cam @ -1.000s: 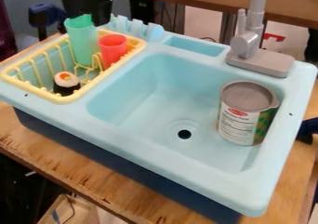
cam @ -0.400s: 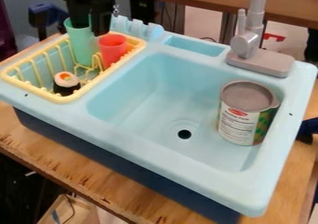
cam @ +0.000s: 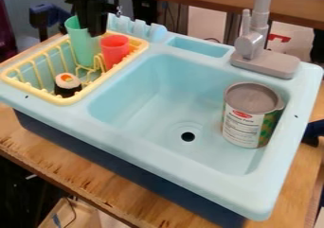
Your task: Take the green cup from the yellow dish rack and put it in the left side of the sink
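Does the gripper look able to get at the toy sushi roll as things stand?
Probably yes: the toy sushi roll is open from above in the yellow rack, though the green cup stands between it and the gripper.

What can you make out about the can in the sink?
The can is a wide cylinder that looks like metal, with a flat grey top and a small bulge on its right rim. Its wrapper shows a white panel with a red patch and print, and a green patterned part beside it. It stands upright on the floor of the basin, right of the drain hole; whether it touches the right wall is unclear.
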Motion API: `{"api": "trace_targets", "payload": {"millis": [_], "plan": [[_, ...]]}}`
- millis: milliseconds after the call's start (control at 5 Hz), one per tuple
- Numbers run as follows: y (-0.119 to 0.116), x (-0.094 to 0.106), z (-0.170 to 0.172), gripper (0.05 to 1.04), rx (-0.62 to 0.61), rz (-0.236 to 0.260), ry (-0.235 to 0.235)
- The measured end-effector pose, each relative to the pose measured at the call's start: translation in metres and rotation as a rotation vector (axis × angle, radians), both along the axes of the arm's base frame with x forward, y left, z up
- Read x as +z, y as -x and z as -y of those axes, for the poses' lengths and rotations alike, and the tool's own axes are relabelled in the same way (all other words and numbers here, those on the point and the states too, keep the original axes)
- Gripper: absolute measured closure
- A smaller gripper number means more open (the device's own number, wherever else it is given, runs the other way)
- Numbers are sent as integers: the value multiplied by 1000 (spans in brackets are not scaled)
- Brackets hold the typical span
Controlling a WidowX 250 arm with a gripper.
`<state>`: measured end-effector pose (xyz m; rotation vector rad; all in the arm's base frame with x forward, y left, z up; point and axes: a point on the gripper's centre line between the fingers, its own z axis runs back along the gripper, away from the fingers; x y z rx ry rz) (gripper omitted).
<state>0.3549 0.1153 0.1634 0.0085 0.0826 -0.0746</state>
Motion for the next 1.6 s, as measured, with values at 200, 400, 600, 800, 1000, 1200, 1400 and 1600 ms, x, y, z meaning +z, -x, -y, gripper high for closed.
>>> {"api": "trace_targets", "payload": {"millis": [200, 400, 600, 800, 1000, 1200, 1400, 1600], "plan": [[-1, 9, 2, 999, 0, -3, -16], [0, 27, 15, 1004, -17, -1, -55], [16, 85, 35, 1004, -33, 155, -109], [46, 111, 58, 1004, -81, 211, -117], [70, 115, 103, 1004, -198, 206, -84], [84, 95, 148, 1004, -322, 162, -21], [91, 72, 175, 1004, -389, 121, 29], [94, 47, 178, 1004, -378, 56, 27]]}}
